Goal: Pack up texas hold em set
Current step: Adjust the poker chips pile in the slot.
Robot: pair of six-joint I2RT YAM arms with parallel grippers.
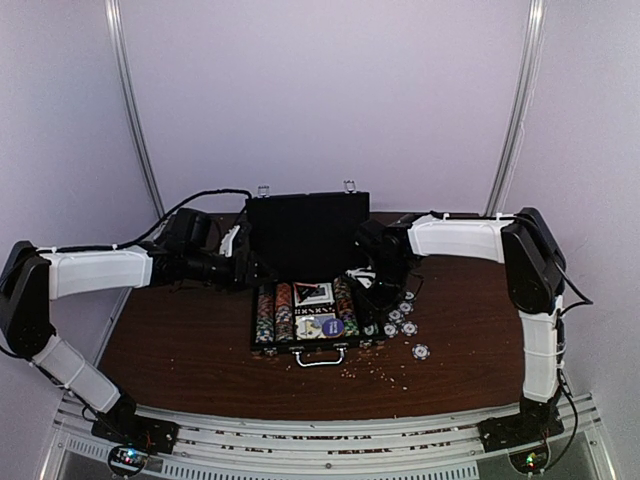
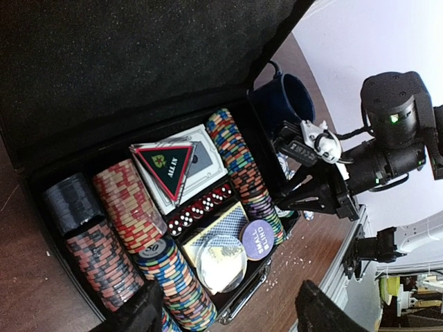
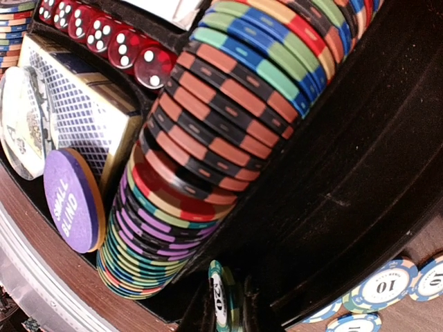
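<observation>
A purple disc (image 3: 73,200) inside the open case (image 2: 138,55) reads SMALL BLIND, and a red-edged triangle (image 2: 166,164) nearer the case's lid says ALL IN. The right hand (image 3: 223,310), nearly closed, pinches a chip (image 3: 220,294) marked 20 on edge at the case's right wall. Loose chips (image 3: 382,285) marked 10 lie on the counter (image 1: 180,350) right of the case. The left hand (image 2: 232,311) gapes wide, holding nothing, by the case's left side.
</observation>
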